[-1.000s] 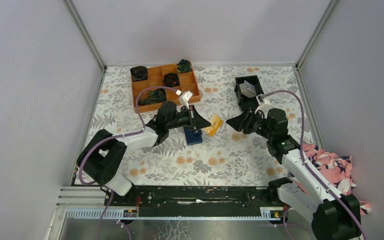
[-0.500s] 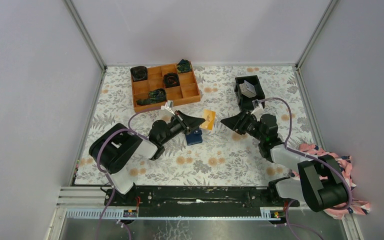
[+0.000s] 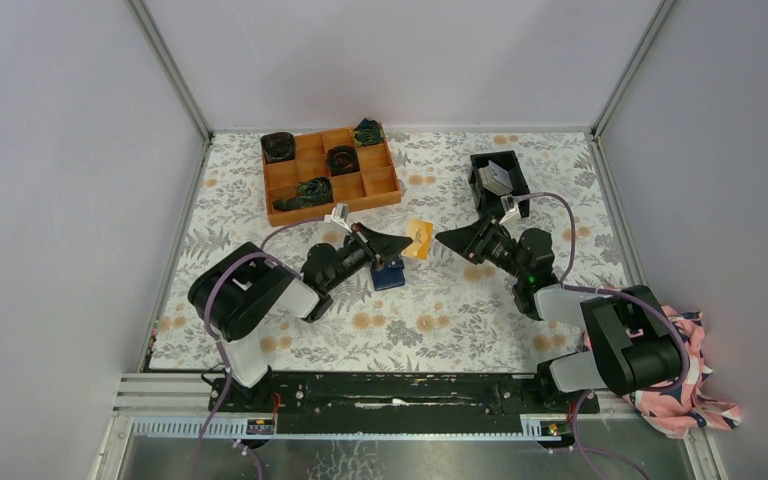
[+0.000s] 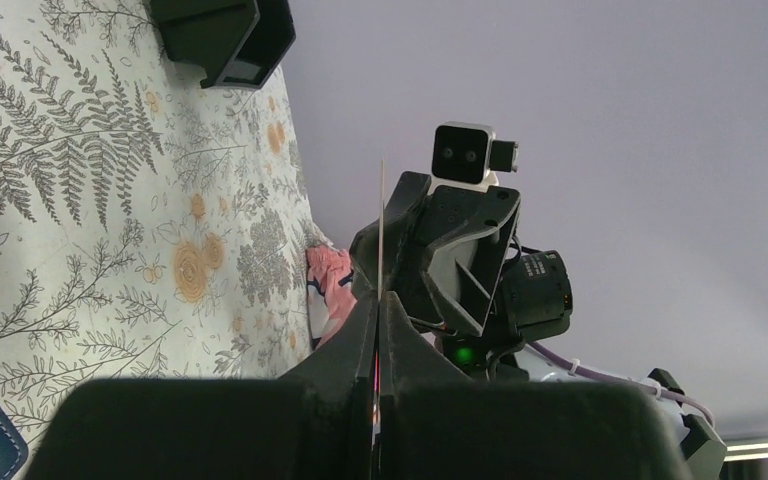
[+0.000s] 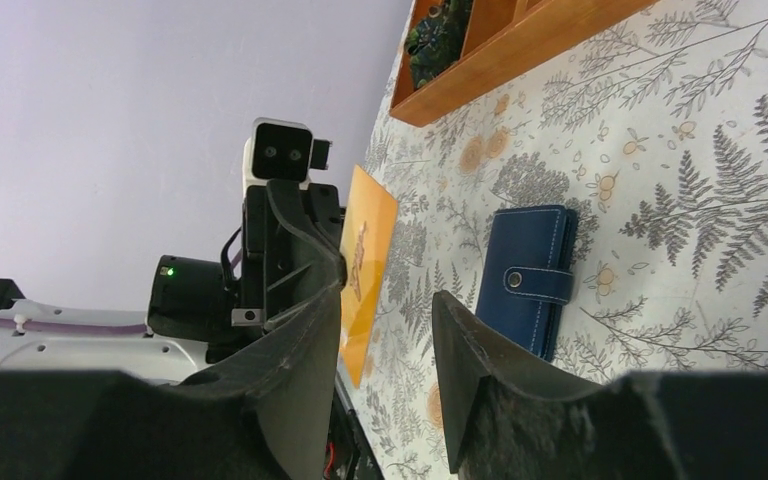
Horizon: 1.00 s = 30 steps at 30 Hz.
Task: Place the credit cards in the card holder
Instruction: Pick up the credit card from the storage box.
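My left gripper [image 3: 397, 243] is shut on a yellow-orange credit card [image 3: 419, 239] and holds it upright above the table. In the left wrist view the card [image 4: 381, 230] shows edge-on as a thin line between the closed fingers [image 4: 360, 330]. My right gripper [image 3: 448, 240] is open, facing the card from the right, a short gap away. In the right wrist view the card [image 5: 364, 270] stands beyond the open gripper [image 5: 388, 300]. The navy card holder [image 3: 388, 273] lies on the table below the left gripper, folded with its snap tab closed [image 5: 532, 278]. Grey cards [image 3: 497, 178] sit in the black bin.
An orange compartment tray [image 3: 286, 187] with dark items stands at the back left. A black square bin [image 3: 479, 190] is at the back right, behind the right gripper. Pink patterned cloth [image 3: 690, 350] lies at the right edge. Walls enclose the floral mat.
Both arms have moved. The left gripper has tilted the orange card up and shifted slightly left. The right gripper has moved left, closer to the card.
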Motion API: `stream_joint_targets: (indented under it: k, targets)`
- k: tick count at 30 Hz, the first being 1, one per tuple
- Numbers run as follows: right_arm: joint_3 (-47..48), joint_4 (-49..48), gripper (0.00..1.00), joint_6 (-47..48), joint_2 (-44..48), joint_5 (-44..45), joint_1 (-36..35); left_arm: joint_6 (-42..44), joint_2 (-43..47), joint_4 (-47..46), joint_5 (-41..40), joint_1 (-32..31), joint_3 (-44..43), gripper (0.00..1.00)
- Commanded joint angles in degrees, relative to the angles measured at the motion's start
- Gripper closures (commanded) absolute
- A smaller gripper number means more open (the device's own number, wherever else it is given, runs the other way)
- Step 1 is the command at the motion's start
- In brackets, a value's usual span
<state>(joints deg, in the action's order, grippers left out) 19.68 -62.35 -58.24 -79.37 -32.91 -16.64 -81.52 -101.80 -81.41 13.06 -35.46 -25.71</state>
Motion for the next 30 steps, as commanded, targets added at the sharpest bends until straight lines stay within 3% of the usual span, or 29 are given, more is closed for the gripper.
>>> stream_joint_targets:
  k: [1, 11, 14, 16, 19, 20, 22, 25, 30]
  targets:
    - [1.27, -6.93, 0.54, -1.91, -1.32, -2.42, -1.18, -0.31, -1.11, -4.41, -0.77, -0.64, -1.84, 1.0]
    - [4.32, -10.03, 0.57, -3.43, -7.02, -3.34, -4.04, -0.81, -2.71, -4.31, 0.34, -1.35, -3.3, 1.0]
    - [6.19, -9.66, 0.65, -3.44, -8.56, -4.44, -4.97, -1.18, -3.5, -4.44, 1.01, -1.36, -3.21, 1.0]
    - [7.61, -7.57, 0.79, -2.36, -8.86, -5.24, -5.34, -1.27, -3.5, -4.91, 1.08, -1.27, -2.68, 1.0]
    - [9.72, -0.27, 0.98, 2.05, -7.07, -5.07, -5.66, -1.19, -3.21, -5.49, 0.72, -0.81, -1.13, 0.99]
    - [10.51, 3.46, 1.0, 4.45, -5.92, -4.56, -5.79, -1.19, -3.01, -5.45, 0.55, -0.51, -0.57, 0.95]
    - [12.71, 12.99, 1.0, 10.38, -3.22, -2.73, -6.34, -1.07, -2.32, -5.7, -0.05, 0.23, 0.89, 0.87]
    - [17.51, 29.23, 1.0, 19.67, 0.55, 2.08, -7.34, -0.06, -0.22, -4.74, -2.07, 1.27, 3.39, 0.66]
    - [26.41, 49.95, 1.0, 31.26, 2.12, 9.68, -9.65, 4.05, 5.47, 1.84, -6.13, 2.49, 6.58, 0.55]
